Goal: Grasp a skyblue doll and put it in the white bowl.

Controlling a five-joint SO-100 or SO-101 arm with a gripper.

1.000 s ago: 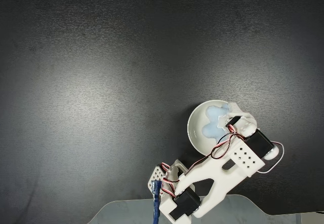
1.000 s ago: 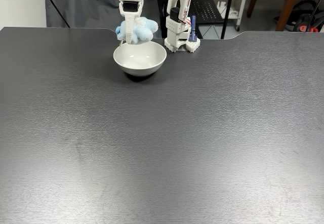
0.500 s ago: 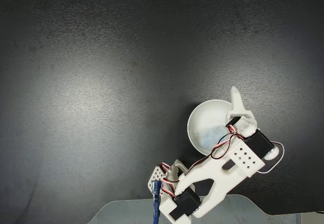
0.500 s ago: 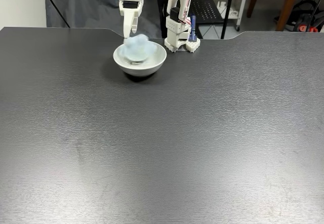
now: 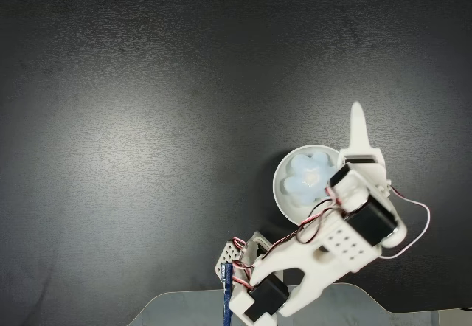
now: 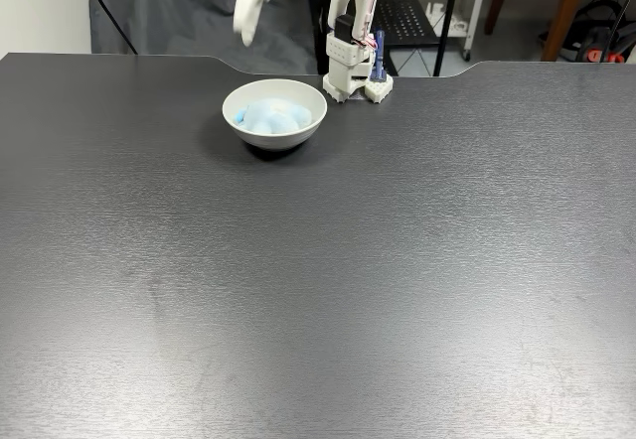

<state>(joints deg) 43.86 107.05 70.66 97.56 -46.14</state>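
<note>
Skyblue doll (image 6: 270, 116) inside white bowl (image 6: 308, 123), pincer (image 6: 245, 10) above, apart

No readable text, labels or numbers — nothing legible, as far as these views allow.

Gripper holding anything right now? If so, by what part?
Nothing held. The skyblue doll lies in the white bowl; the gripper is raised above, apart from it.

One fixed view looks straight down on the worktop (image 5: 147, 82), with the white bowl (image 5: 284, 193) low and right of centre; another fixed view stands across the worktop (image 6: 318, 280), facing the arm's base (image 6: 353, 76); both share the white bowl (image 6: 298, 131)
</note>
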